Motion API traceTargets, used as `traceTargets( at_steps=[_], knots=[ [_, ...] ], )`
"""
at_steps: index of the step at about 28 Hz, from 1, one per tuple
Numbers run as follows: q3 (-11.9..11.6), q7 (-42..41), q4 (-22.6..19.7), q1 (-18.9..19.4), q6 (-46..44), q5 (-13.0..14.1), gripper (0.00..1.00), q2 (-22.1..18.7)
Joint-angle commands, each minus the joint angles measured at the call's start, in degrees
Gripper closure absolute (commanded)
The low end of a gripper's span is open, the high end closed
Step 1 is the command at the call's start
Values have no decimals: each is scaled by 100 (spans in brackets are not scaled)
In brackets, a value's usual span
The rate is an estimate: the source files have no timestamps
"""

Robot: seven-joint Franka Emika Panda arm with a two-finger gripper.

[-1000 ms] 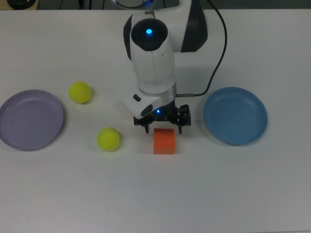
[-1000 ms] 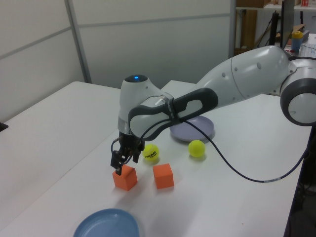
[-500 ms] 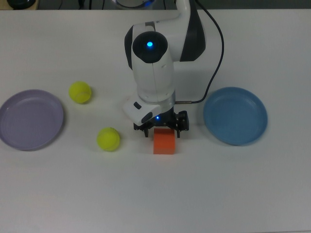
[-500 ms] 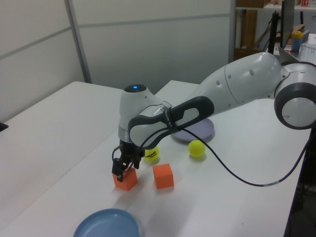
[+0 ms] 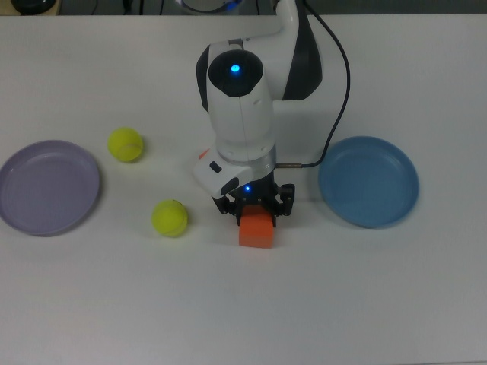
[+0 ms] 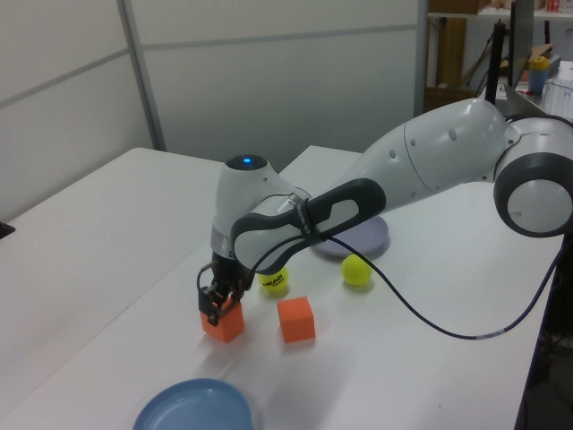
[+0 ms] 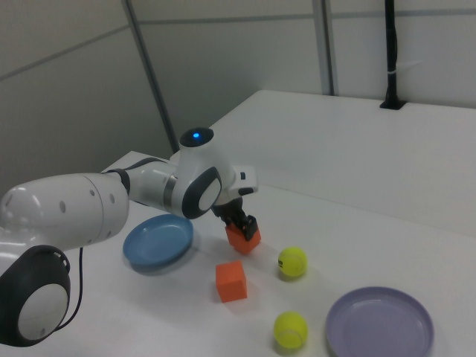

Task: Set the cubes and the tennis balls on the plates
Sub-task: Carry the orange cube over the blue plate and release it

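Jaws first: the gripper (image 5: 255,205) sits low over one orange cube (image 6: 224,324), the jaws straddling its upper part. I can't tell whether they have bitten or merely flank it, so I'm treating the grip as unconfirmed.

The cube rests on the white worktop (image 5: 304,304), or barely off it; the right view shows it a little askew under the jaws. The second cube (image 6: 295,320) lies near it, apart, in the left view.

The step in hand, as I judge it, is securing this cube for a plate. To do it well I want the jaws square on two opposite flat faces, not across a corner, and seated well down so the cube can't pivot out. Then a firm close and a straight lift, with no sideways drag.

The blue plate (image 5: 368,181) is the near one, at the top view's right, and the path to it looks open. I'd carry high enough to clear the rim and let go low over the middle.

The two tennis balls (image 5: 125,144) (image 5: 170,218) and the lavender plate (image 5: 47,187) are out on the top view's left, away from that route.
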Motion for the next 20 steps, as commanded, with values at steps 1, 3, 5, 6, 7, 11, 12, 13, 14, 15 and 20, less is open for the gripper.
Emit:
traceTargets(
  at_steps=[1,3,5,6,7,11,12,13,14,15,20],
  knots=[
    [235,212,-75,194,-41,-156,100,-459],
    [332,273,-92,238,-120,-156,100,-565],
    [438,431,-128,378,-252,-226,100,-661],
    [447,467,-136,449,-296,-270,100,-688],
    [447,528,-145,536,-340,-314,100,-706],
    [447,888,-172,923,-402,-569,100,-715],
    [456,950,-180,985,-402,-613,100,-706],
    [456,1020,-189,1046,-411,-665,100,-706],
    [456,1082,-215,1108,-402,-709,100,-697],
    [456,1196,-268,1213,-402,-814,100,-697],
    [552,1451,-338,1424,-402,-1008,100,-653]
  ],
)
